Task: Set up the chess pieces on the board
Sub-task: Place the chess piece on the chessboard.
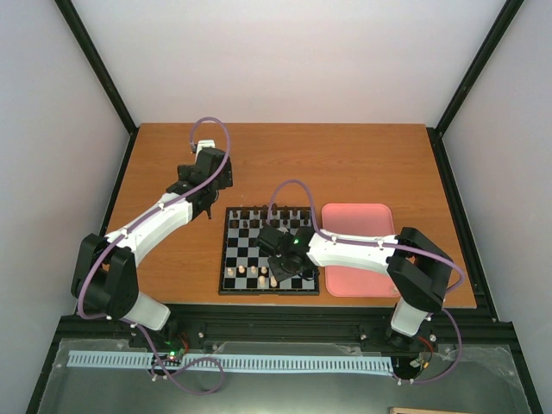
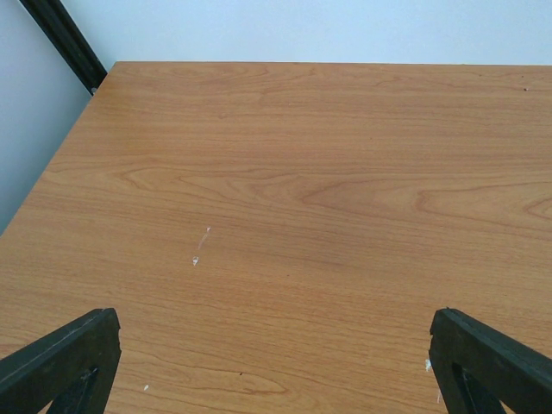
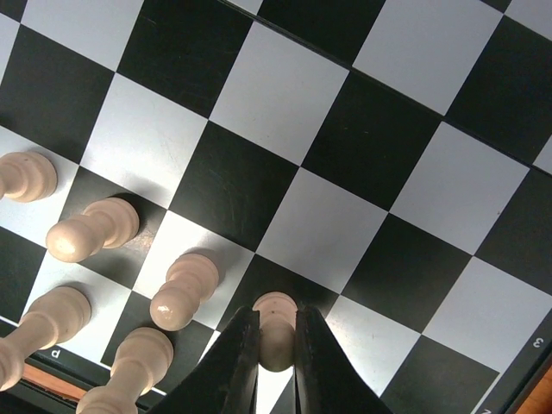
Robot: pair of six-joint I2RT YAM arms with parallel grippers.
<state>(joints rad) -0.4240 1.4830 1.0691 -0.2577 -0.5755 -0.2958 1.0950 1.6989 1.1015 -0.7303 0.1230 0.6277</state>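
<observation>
right end effector (image 3: 277, 317): closed tight on one pale pawn (image 3: 276, 341), pinched at its sides.
held pawn: low over the board (image 3: 285, 95), near rows, right of centre; contact with the square can't be told.
key relation: the pawn's long axis runs along the fingers, roughly upright. It sits just right of the standing pale pawns (image 3: 177, 289), in line with their row.
left end effector (image 2: 272, 345): spread wide, empty, over bare tabletop (image 2: 302, 172) far-left of the board.
nearer arm: right, likely to set the pawn down.
</observation>
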